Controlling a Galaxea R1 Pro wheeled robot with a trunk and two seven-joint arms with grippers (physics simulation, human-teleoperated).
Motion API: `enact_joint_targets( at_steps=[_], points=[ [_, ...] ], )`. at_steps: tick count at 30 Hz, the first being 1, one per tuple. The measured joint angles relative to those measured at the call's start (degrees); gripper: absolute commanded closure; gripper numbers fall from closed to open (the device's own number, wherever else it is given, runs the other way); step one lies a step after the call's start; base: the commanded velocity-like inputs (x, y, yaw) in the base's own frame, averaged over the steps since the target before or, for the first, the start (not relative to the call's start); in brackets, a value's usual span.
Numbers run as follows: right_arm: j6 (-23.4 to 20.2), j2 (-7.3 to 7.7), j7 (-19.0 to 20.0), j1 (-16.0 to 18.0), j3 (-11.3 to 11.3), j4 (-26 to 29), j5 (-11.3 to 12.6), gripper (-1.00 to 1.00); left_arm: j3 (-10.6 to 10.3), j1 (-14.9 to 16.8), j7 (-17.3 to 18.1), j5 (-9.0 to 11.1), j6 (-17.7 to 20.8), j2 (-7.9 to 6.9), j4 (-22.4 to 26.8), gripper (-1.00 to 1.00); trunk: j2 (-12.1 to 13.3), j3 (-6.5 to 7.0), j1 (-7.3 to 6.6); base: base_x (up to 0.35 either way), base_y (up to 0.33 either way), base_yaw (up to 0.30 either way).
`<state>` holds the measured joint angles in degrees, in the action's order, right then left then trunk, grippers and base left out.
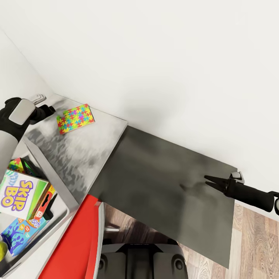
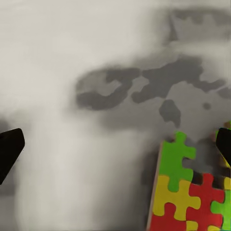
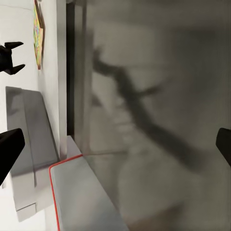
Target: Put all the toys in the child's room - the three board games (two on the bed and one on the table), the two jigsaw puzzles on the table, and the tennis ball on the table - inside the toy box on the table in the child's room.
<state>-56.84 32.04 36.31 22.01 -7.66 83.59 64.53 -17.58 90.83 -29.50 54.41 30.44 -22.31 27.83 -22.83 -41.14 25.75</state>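
Observation:
One jigsaw puzzle [image 1: 75, 118] lies flat on the light grey table [image 1: 83, 153] near the wall corner. My left gripper [image 1: 51, 109] hovers just beside it, open; in the left wrist view the puzzle [image 2: 185, 195] lies close to one fingertip [image 2: 224, 144] with nothing between the jaws. The toy box [image 1: 50, 176] at the lower left holds the Skip-Bo box [image 1: 21, 195], a blue game box [image 1: 19, 232], another puzzle box [image 1: 17, 164] and the tennis ball [image 1: 2, 250] at the picture's edge. My right gripper [image 1: 211, 181] hangs open and empty over the dark cabinet section [image 1: 162, 182].
White walls close the table at the back and left. A red piece [image 1: 75, 242] of furniture sits by the table's front edge. Wood floor [image 1: 252, 240] shows at the lower right. The right wrist view catches the toy box [image 3: 29, 139] and the distant left gripper [image 3: 9, 57].

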Motion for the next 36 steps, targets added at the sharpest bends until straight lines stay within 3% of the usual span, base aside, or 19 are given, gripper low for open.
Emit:
enact_joint_targets(
  at_steps=[14, 26, 29, 34, 36],
  points=[
    [0.0, 0.03, 0.0, 0.0, -0.61, 0.18, 0.07, -1.0, -0.2, 0.0, 3.07, 0.01, -0.19, -0.71, -1.5, -1.0, 0.0, -0.06, 0.0, 0.0, 0.0, 0.0],
    [-0.07, 0.29, -0.02, 0.0, -7.9, 0.46, 0.02, -1.0, -0.23, 0.06, 3.49, -0.12, -2.51, -0.89, -1.47, -1.0, 0.0, -0.77, 0.0, 0.0, 0.0, 0.0],
    [-0.08, 1.06, -0.02, 0.0, -9.01, 0.66, 0.07, -1.0, -0.23, 0.07, 3.5, -0.13, -2.63, -0.89, -1.47, -1.0, 0.0, -0.86, 0.0, 0.0, 0.0, 0.0],
    [-0.1, 4.56, 0.0, 0.0, -12.3, 1.05, 0.42, -1.0, -0.24, 0.08, 3.51, -0.15, -2.77, -0.9, -1.48, -1.0, 0.0, -0.93, 0.0, 0.0, 0.0, 0.0],
    [-0.11, 5.12, 0.02, -0.01, -12.73, 1.09, 0.47, -1.0, -0.25, 0.09, 3.52, -0.15, -2.78, -0.89, -1.48, -1.0, 0.0, -0.95, 0.0, 0.0, 0.0, 0.0]
  ],
)
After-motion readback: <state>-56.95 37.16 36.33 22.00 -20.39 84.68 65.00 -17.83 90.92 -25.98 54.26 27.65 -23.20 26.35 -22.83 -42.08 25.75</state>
